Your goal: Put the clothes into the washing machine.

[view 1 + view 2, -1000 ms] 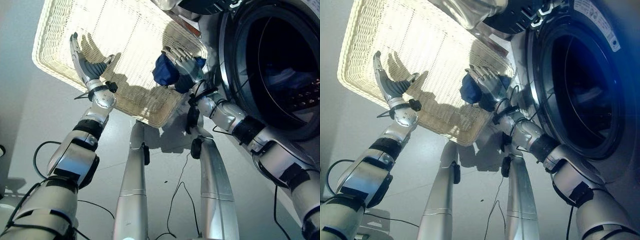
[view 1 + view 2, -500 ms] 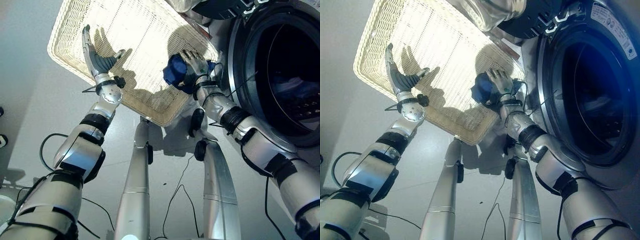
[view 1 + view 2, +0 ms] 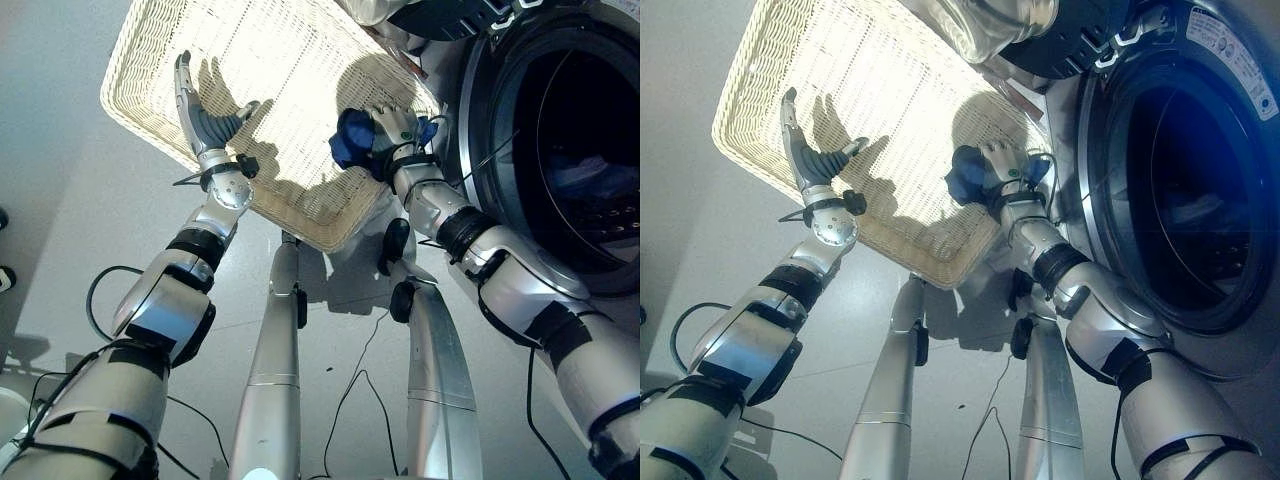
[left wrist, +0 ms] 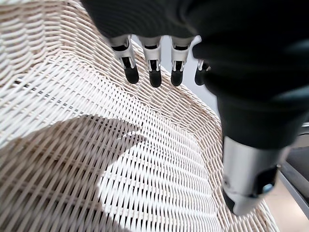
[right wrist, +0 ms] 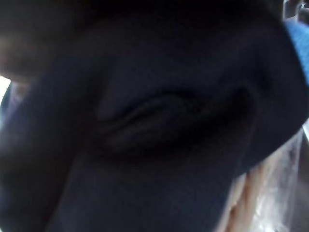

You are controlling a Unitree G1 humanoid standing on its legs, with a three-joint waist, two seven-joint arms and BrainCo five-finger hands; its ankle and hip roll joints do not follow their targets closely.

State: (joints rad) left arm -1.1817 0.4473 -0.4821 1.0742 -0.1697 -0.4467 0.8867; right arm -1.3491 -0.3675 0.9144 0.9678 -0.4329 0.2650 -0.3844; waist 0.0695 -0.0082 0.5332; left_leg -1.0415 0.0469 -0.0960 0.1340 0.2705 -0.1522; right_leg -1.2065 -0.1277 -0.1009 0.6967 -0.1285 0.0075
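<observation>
Cloth: a bunched dark blue cloth [image 3: 353, 140] lies under the right hand, in the basket's corner nearest the washer; a lighter blue bit shows at its edge by the washer door. In the right wrist view the cloth [image 5: 159, 125] lies pressed up close, dark and folded.
Right hand: the right hand [image 3: 395, 128] is still closing its fingers on the blue cloth, low in the basket's corner near the washer.
Left hand: the left hand [image 3: 205, 120] is held up over the basket's near side, fingers straight and spread, thumb out to the side, holding nothing. In the left wrist view the fingers [image 4: 153, 72] hang just above the weave; I cannot tell if they touch it.
Basket: a wide, shallow cream wicker basket [image 3: 160, 50] on the floor, left of the washer, its woven bottom brightly lit where the arms cast no shade.
Washer: the washer [image 3: 560, 150] stands to the right with its round opening dark; something bluish lies inside the drum, too dim to name.
Floor: pale grey floor [image 3: 60, 220] around the basket.
</observation>
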